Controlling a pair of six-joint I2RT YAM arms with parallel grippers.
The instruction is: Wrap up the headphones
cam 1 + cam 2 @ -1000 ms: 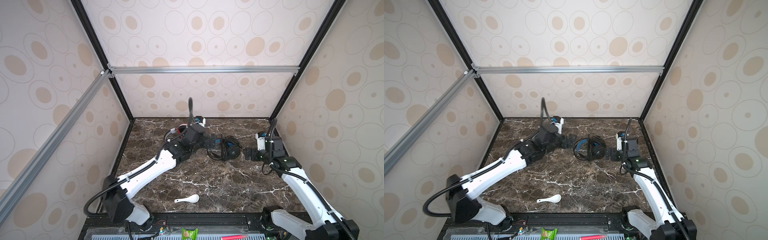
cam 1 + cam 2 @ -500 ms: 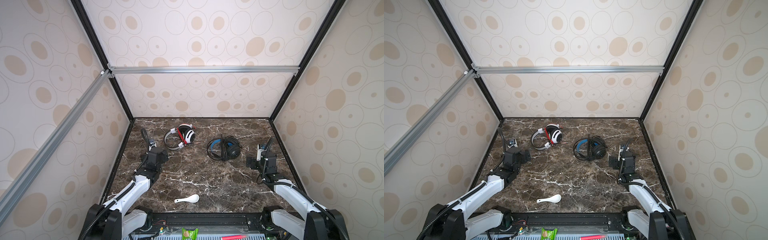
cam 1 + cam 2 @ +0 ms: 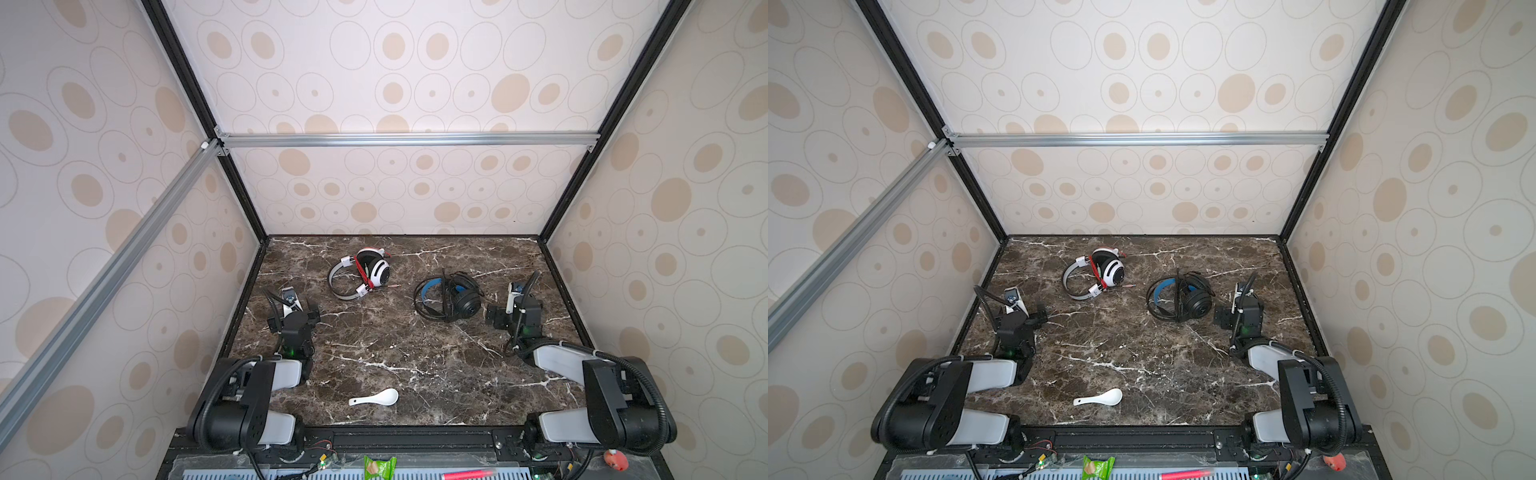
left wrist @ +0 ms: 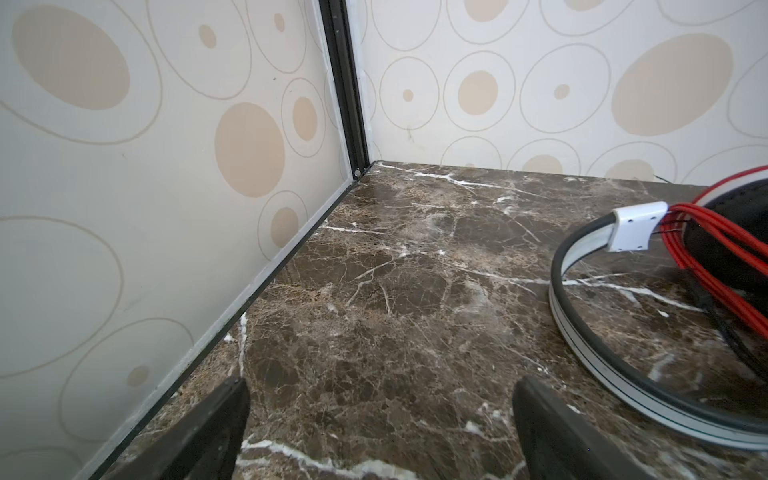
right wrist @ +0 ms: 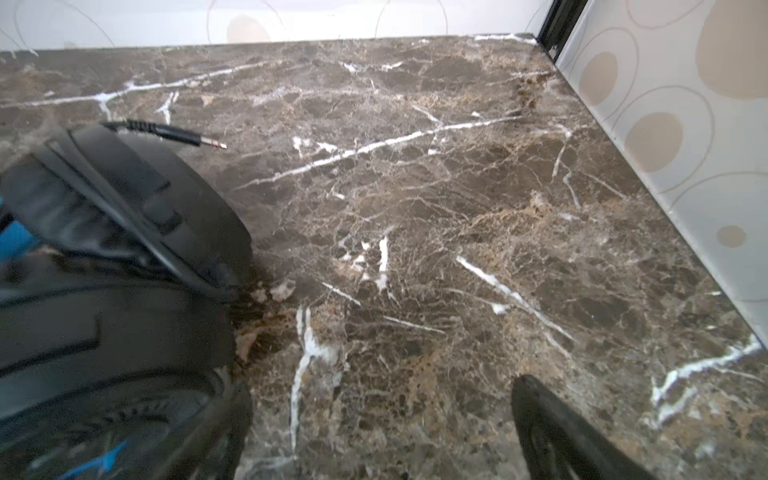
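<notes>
- The left gripper (image 4: 380, 382) stands with its jaws spread wide and nothing between them, only bare marble.
- It sits low over the table on the left side, near the left wall, in both top views (image 3: 296, 312) (image 3: 1023, 316).
- The right gripper (image 5: 378, 386) is likewise spread wide and holds nothing.
- It sits low on the right side of the table in both top views (image 3: 509, 313) (image 3: 1233, 313).
- The black headphones (image 5: 104, 249) lie just beside one finger of the right gripper. I cannot tell whether they touch.
- Their black cord ends in a plug (image 5: 195, 139) that lies loose on the marble, past the ear cup.
- In both top views the black headphones (image 3: 451, 297) (image 3: 1181, 297) lie flat, right of the middle and toward the back. The blue lining (image 3: 424, 291) shows inside the band, and the black cord loops around and across them.
- The white headphones (image 3: 365, 272) (image 3: 1100, 272) lie left of the middle, further back, well apart from the black pair.
- From the left wrist their grey band (image 4: 582, 332) curves along the marble, off to the side of the open jaws and clear of them.
- The red cord (image 4: 706, 257) runs in several strands side by side from the band's white slider across the black pad.
- A white spoon (image 3: 376, 398) (image 3: 1100, 399) lies alone near the front edge of the marble table (image 3: 415, 353), between the two arm bases.
</notes>
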